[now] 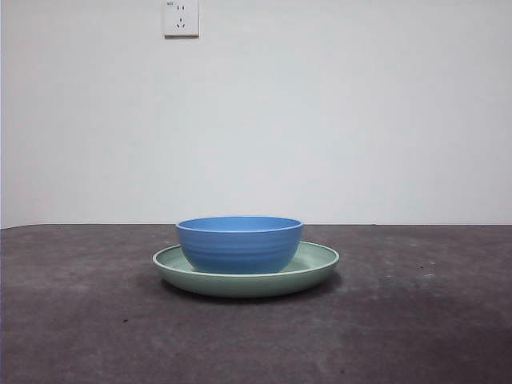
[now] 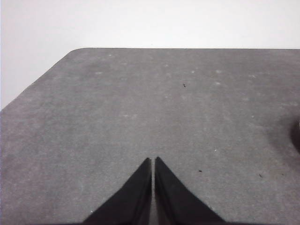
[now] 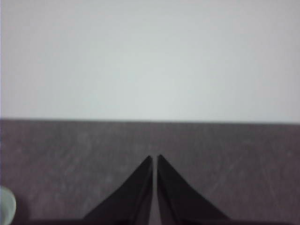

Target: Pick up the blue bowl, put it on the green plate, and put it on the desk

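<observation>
Front view: blue bowl [image 1: 239,244] sits upright inside the green plate [image 1: 320,260], roughly centred on it, its base resting on the plate's floor. Bowl rim stands well above the plate's low rim; faint horizontal ridges show on the bowl's outside. Plate lies flat on the desk [image 1: 80,320], a narrow shadow beneath its edge. From picture centre the stacked pair lies toward 6 o'clock, about midway across the desk. No arm or gripper touches either thing in this view.

Behind the desk, a plain white wall [image 1: 360,120]. A white wall socket [image 1: 181,18] is mounted at about 12 o'clock, a little toward 11, near the top edge.

Left wrist view: left gripper [image 2: 153,160] hangs over bare desk, its two black jaws brought together with only a hairline slit between the tips, nothing held. Scattered pale flecks and a few dark specks mark the surface. A rounded desk corner shows toward 10 o'clock from the tips. A small dark shape at 3 o'clock on the picture's edge is too cropped to identify.

Right wrist view: right gripper [image 3: 154,158] likewise closed, tips nearly touching, holding nothing, pointed across the desk toward the wall. Picture is soft. A pale rounded edge at about 8 o'clock, cut off by the frame, is probably the plate's rim; cannot tell for certain.
</observation>
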`<act>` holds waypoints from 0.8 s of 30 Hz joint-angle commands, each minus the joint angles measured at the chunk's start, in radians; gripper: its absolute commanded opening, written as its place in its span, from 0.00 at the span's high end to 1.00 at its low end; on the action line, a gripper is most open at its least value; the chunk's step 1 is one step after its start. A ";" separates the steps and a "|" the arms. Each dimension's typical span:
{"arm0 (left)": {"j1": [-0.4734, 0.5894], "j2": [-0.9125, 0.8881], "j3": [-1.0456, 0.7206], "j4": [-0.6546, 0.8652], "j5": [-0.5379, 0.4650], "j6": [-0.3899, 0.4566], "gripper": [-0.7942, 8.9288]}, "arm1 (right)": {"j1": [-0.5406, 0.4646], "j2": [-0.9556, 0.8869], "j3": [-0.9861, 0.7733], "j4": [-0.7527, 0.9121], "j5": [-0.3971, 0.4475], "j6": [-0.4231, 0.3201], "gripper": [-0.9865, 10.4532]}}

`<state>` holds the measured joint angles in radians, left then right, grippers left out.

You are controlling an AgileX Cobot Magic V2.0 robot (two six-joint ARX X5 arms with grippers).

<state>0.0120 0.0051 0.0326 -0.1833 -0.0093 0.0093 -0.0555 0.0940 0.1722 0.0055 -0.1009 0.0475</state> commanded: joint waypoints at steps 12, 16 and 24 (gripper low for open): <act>0.002 -0.002 -0.021 -0.005 -0.002 -0.003 0.91 | -0.002 -0.090 -0.161 -0.015 0.001 0.026 0.90; 0.002 -0.002 -0.021 -0.005 -0.002 -0.003 0.91 | -0.002 -0.090 -0.161 -0.087 0.001 0.024 0.90; 0.002 -0.002 -0.021 -0.005 -0.002 -0.003 0.91 | -0.002 -0.090 -0.161 -0.182 0.000 0.025 0.90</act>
<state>0.0120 0.0051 0.0326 -0.1829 -0.0093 0.0093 -0.0555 0.0063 0.0170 -0.1680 -0.1009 0.0601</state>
